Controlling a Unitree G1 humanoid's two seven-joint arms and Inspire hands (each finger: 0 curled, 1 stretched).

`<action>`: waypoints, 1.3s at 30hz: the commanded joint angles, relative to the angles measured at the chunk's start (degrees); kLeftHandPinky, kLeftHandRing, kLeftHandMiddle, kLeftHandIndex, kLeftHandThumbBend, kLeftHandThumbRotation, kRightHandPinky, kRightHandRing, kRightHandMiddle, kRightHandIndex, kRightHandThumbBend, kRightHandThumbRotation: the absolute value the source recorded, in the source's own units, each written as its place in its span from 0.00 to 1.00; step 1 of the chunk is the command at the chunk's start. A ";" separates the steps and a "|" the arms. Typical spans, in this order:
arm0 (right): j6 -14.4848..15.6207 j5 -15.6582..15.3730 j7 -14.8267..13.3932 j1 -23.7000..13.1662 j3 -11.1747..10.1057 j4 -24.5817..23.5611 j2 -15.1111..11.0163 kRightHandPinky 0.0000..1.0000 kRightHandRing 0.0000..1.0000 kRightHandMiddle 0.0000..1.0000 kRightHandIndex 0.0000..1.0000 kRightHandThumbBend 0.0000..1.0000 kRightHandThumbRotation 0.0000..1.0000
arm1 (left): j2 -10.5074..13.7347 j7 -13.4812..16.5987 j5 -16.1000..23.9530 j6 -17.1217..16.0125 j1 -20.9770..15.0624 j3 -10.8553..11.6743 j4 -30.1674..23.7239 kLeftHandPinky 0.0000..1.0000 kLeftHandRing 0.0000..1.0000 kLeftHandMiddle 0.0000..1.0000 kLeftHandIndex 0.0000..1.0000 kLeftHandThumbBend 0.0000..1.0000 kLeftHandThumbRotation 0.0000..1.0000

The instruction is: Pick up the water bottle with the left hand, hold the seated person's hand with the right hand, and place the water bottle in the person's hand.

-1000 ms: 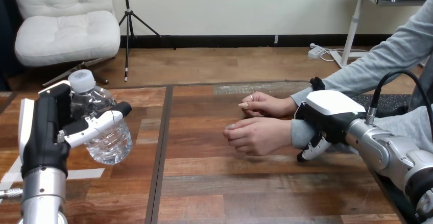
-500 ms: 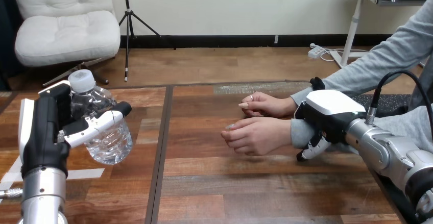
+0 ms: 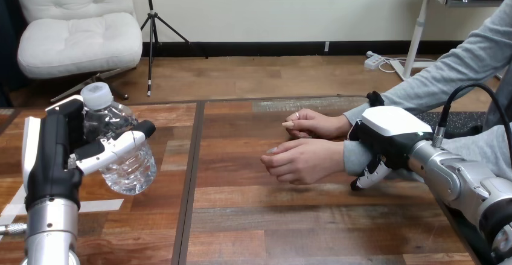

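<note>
The left robot hand (image 3: 54, 150) grips a clear water bottle (image 3: 124, 165), its fingers curled round the middle of the bottle, one black-and-white finger crossing the front. The white cap stands above the fingers, and the rounded base hangs below them, apparently off the wooden table (image 3: 272, 217). The bottle leans a little.

Across the table, well apart from that hand and its bottle, the right robot hand (image 3: 389, 135) clasps the wrist of the person's nearer hand (image 3: 299, 161), over a grey sleeve (image 3: 356, 156). Its white-shelled back lies on top of the wrist, and its fingers (image 3: 368, 177) curl under the sleeve. The person's nearer hand reaches out just beyond these fingers, toward the bottle, loosely curled and holding nothing. The person's farther hand (image 3: 314, 123) rests on the table just behind it, on the far side of the right robot hand, also holding nothing. A bare stretch of table lies between the bottle and the person's hands.
</note>
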 commanded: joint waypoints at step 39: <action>-1.21 1.37 -1.66 -3.38 -1.94 -1.09 -0.88 0.15 0.20 0.26 0.30 0.68 0.00 | 0.43 -0.10 -0.57 -2.05 -3.10 0.24 -3.10 0.31 0.37 0.41 0.43 0.66 0.00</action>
